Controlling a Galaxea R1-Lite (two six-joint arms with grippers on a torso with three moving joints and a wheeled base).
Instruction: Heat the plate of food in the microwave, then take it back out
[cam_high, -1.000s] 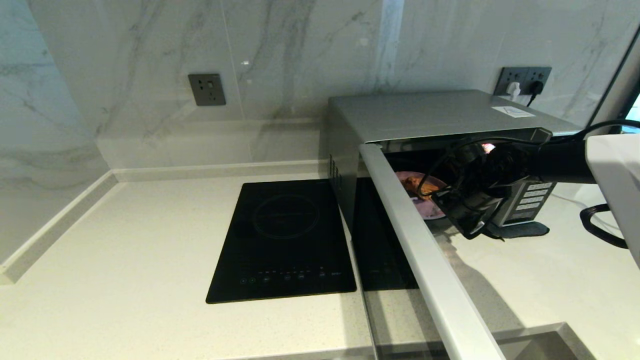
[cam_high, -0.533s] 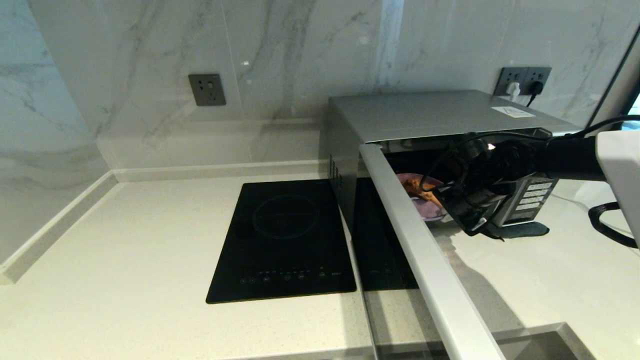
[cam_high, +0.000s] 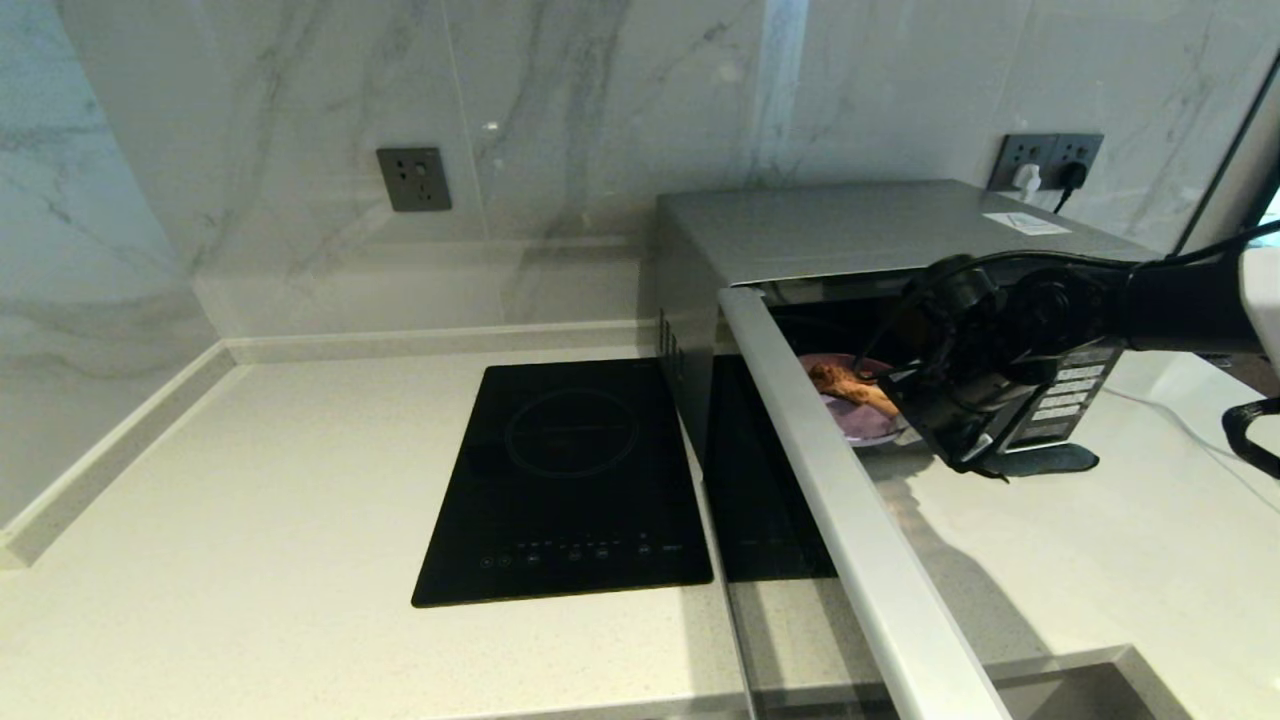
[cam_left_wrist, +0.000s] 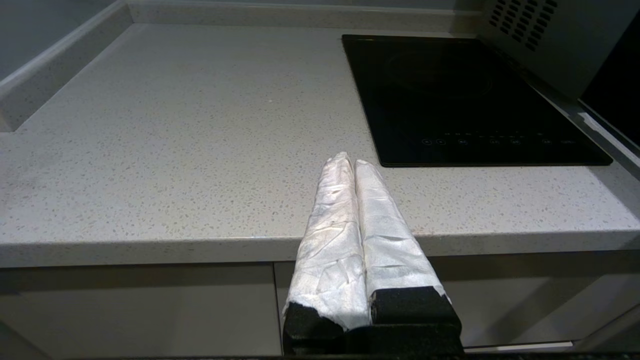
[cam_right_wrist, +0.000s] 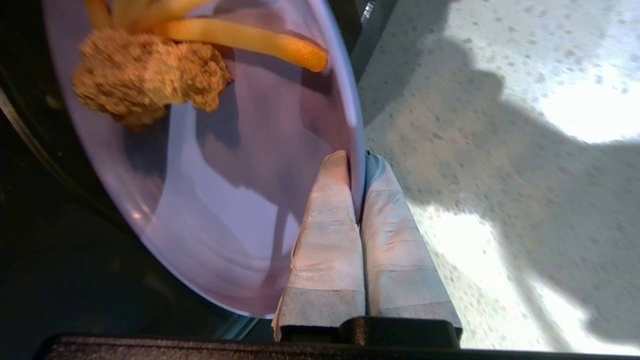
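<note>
The plate (cam_right_wrist: 240, 200) was a shallow lilac round with a smooth, glossy face. On it lay a lumpy golden-brown fried piece (cam_right_wrist: 145, 80) and a few pale orange fries (cam_right_wrist: 240, 40). It sat at the mouth of the microwave (cam_high: 850, 230), its near rim sticking out past the cavity's edge over the speckled counter (cam_high: 250, 500).

The right gripper (cam_right_wrist: 356, 160) was pinched tight on that near rim, one wrapped finger (cam_right_wrist: 327, 225) on the upper face, the other beneath. The left gripper (cam_left_wrist: 348, 162) hung idle off the counter's front edge, its wrapped fingers pressed together on nothing, near the black hob (cam_high: 570, 480).

In the head view the open door (cam_high: 850, 520), seen edge-on, cut across the plate's left side, and the right arm's dark wrist covered its right side and part of the button panel (cam_high: 1065, 395). The cavity behind the plate was too dark to read. In the right wrist view the far part of the plate ran out of frame.
</note>
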